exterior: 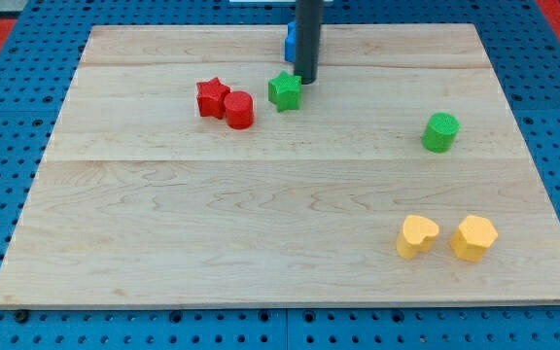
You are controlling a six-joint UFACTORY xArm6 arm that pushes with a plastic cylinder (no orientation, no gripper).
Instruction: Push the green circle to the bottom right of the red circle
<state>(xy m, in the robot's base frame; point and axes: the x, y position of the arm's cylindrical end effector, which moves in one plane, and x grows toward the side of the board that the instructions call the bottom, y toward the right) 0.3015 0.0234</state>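
The green circle (440,132) stands at the view's right, middle height. The red circle (239,110) stands left of centre near the top, touching a red star (212,97) on its left. My tip (305,80) is near the view's top centre, just right of and above a green star (284,91), close to it or touching it. The tip is far to the left of the green circle and to the right of the red circle.
A blue block (289,43) sits at the top, partly hidden behind the rod. A yellow heart (416,236) and a yellow hexagon (473,238) lie at the bottom right. The wooden board (163,243) lies on a blue pegboard surface.
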